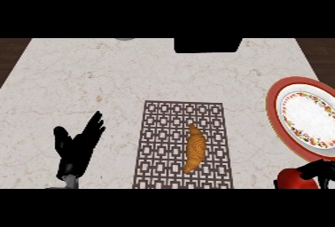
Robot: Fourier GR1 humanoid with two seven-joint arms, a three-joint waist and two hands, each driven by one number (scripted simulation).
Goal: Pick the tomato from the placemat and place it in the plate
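croissant [195, 149] lying lengthwise, black box [207, 45] at far edge

We are looking at a pale beige marbled counter [78, 75] with faint brown veining. We are seeing a dark brown placemat [163, 133] showing an openwork lattice pattern, and a golden-brown ridged croissant [195, 148]. The plate [278, 95] is wearing a red rim, a white centre and a speckled red-and-yellow floral band. The tomato [290, 179] is glowing red; both hands are showing black.
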